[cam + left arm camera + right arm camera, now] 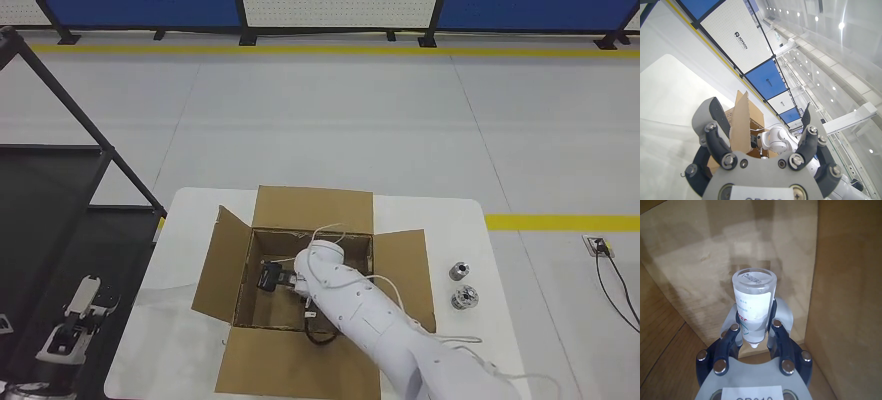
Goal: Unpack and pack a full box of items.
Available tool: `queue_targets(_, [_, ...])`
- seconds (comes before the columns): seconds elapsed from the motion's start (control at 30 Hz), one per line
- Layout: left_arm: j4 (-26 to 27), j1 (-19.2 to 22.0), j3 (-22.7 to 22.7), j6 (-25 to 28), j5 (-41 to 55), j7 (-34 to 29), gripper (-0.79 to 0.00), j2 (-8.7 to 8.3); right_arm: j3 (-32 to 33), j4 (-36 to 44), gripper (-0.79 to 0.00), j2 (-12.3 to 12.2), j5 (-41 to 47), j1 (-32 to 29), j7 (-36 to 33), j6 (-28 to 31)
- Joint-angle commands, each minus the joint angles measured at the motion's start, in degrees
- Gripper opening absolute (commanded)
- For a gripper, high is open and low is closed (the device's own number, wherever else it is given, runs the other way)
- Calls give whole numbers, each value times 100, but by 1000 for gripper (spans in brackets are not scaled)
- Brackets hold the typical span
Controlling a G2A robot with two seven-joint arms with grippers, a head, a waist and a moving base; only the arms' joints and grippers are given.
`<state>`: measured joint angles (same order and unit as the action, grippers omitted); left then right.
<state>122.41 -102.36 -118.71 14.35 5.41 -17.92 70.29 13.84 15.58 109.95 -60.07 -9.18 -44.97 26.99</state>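
The right gripper [754,313] is grasping a clear cylindrical white-labelled bottle [753,294] inside the open brown cardboard box [848,275]; the left gripper [762,105] is sitting released.

Cardboard box [313,205]: brown, upright on the desk [165,330], four flaps folded outward, walls enclosing the right claw [755,308]

Bottle [753,294]: clear, white label, pinched between the claw's fingers, flat base pointing away from it, nozzle toward the wrist

Two small silvery round items [459,270] [464,297]: side by side on the desk outside the box, well apart from the claw
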Motion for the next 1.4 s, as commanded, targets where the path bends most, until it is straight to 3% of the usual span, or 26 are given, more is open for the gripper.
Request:
queue_targets(0.0, [24, -41, 25, 62, -50, 46, 0, 8, -7, 222, -785, -42, -117, -10, -120, -202])
queue_targets(0.3, [100, -246, 82, 342, -243, 306, 0, 51, 330, 1447, -785, -435, -185, -16, -880, -725])
queue_targets(0.63, [173, -436, 138, 512, -400, 550, 0, 101, 1211, 3472, -785, -1304, -325, -506, -1755, -791])
queue_targets(1.1, [186, -461, 323, 545, -888, 713, 0, 139, 1296, 3614, -785, -1349, -430, -616, -1503, -838])
queue_targets(1.23, [149, -430, 349, 527, -989, 700, 0, 142, 1801, 4261, -785, -1613, -534, -932, -1195, -959])
queue_targets(1.37, [159, -400, 385, 523, -1106, 611, 0, 139, 2742, 5680, -785, -2115, -909, -1829, -1192, -1086])
